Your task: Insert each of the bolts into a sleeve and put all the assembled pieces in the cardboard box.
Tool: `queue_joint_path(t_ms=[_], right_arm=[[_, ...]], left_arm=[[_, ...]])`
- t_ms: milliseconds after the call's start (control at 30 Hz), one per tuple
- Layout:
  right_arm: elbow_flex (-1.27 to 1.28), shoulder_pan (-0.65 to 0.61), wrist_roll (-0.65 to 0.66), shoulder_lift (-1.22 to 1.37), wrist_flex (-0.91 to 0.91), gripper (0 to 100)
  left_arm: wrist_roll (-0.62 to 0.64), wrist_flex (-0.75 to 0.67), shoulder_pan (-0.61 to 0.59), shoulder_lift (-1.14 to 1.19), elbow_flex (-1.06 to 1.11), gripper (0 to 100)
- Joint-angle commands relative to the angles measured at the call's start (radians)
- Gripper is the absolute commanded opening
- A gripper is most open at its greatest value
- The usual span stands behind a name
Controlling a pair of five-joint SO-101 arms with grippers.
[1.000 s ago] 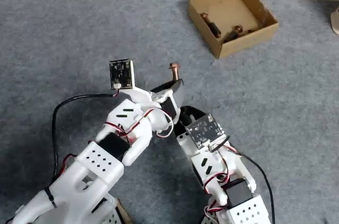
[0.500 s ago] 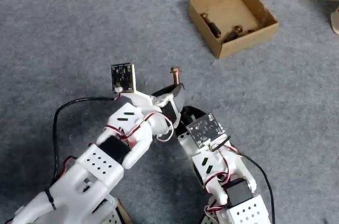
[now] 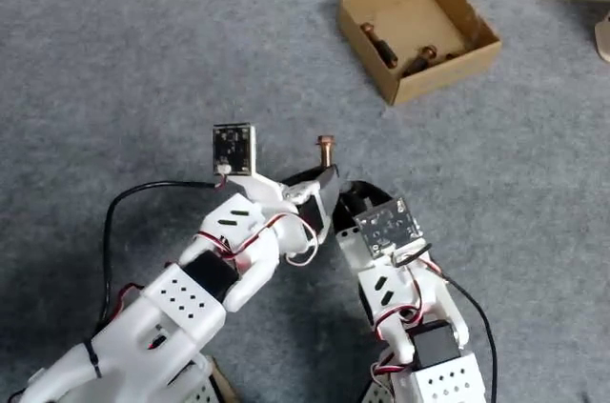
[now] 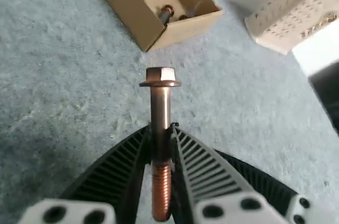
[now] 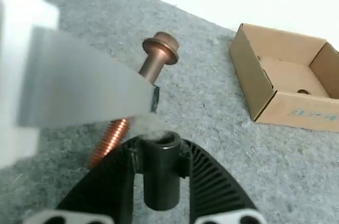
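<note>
Coppery flanged bolt [image 4: 160, 107] farther right, in left jaws; black sleeve [image 5: 160, 173] in right jaws.

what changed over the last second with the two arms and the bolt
The left pincer, shut on the bolt, carried it to the right in the high view and a little back toward the arm bases. The right pincer, shut on the sleeve, shifted right along with it. Nothing was taken or let go. The cardboard box and the pieces in it stayed put.
</note>
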Motion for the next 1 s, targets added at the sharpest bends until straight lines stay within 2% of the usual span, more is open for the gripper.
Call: queue_joint_path(t_ms=[0,267,500,600,700,833,967], right_arm=[[0.153,0.005,0.003,-0.005,-0.027,0.5],[0.153,-0.008,0.003,-0.005,-0.025,0.5],[0.151,-0.079,0.003,-0.005,0.03,0.5],[0.151,-0.082,0.003,-0.005,0.03,0.5],[0.147,-0.084,0.003,-0.005,0.03,0.5],[0.125,-0.084,-0.014,-0.005,0.033,0.5],[0.124,-0.084,-0.112,-0.005,0.03,0.5]], left_arm=[[0.005,-0.002,-0.002,-0.061,-0.013,0],[0.005,-0.002,-0.13,-0.268,0.027,0],[0.011,-0.003,-0.124,-0.28,0.065,0],[0.011,-0.008,-0.085,-0.28,0.084,0],[0.005,-0.118,-0.061,-0.285,0.142,0],[0.002,-0.364,-0.077,-0.285,0.259,0],[-0.115,-0.526,-0.09,-0.285,0.323,0]])
